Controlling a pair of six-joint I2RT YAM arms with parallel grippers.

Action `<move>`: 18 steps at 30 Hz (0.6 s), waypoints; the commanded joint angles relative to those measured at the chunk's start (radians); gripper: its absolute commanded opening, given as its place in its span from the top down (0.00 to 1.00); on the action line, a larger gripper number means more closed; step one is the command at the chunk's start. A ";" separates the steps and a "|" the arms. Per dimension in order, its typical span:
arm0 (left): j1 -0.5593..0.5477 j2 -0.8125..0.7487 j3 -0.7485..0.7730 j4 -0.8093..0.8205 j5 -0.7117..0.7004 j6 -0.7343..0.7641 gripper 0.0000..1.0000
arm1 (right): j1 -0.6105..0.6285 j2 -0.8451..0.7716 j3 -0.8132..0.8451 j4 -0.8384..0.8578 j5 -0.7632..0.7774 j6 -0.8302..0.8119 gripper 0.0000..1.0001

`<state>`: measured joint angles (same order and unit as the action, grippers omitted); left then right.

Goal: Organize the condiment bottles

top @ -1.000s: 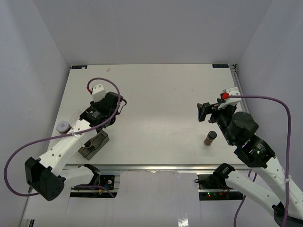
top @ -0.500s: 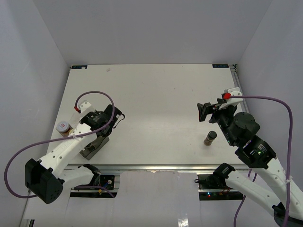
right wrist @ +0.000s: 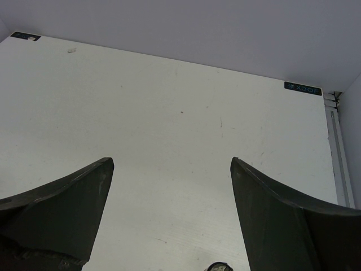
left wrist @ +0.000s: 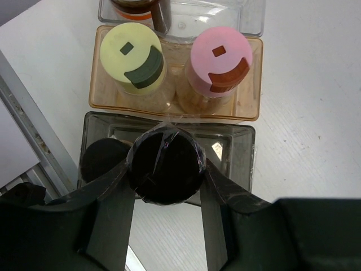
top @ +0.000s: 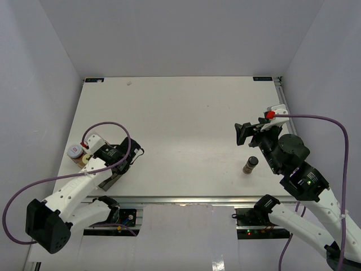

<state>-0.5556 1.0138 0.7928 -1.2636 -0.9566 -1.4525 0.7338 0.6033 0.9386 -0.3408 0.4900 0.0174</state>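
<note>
My left gripper [left wrist: 167, 179] is shut on a black-capped condiment bottle [left wrist: 166, 161] and holds it over a smoky grey tray [left wrist: 240, 138]. Another black-capped bottle [left wrist: 100, 162] stands in that tray's left side. Just beyond, an amber tray [left wrist: 255, 84] carries a yellow-capped bottle [left wrist: 132, 56] and a pink-capped bottle [left wrist: 221, 53]. In the top view the left gripper [top: 115, 168] is at the near left of the table. My right gripper [top: 243, 134] hangs open and empty above the table, a little beyond a lone black-capped bottle [top: 250, 165].
A clear tray [left wrist: 251, 11] with a brown bottle [left wrist: 141, 8] lies beyond the amber one. The table's metal front rail [top: 186, 199] runs close beside the trays. White walls enclose the table on three sides.
My left arm has swung from further back toward the near-left corner, carrying the black-capped bottle over the trays. The right arm has stayed still.
</note>
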 commanded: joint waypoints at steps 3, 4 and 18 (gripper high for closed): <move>0.005 -0.036 -0.075 0.044 -0.066 -0.081 1.00 | 0.007 -0.011 0.005 0.046 0.001 0.001 0.10; 0.005 -0.041 -0.085 0.055 -0.067 -0.080 1.00 | 0.006 -0.011 0.004 0.047 0.001 0.001 0.10; 0.005 -0.014 -0.141 0.224 -0.072 -0.003 1.00 | 0.006 -0.002 0.008 0.048 -0.001 0.001 0.09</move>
<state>-0.5556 1.0049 0.6713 -1.1077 -0.9866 -1.4834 0.7338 0.6022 0.9386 -0.3405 0.4900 0.0188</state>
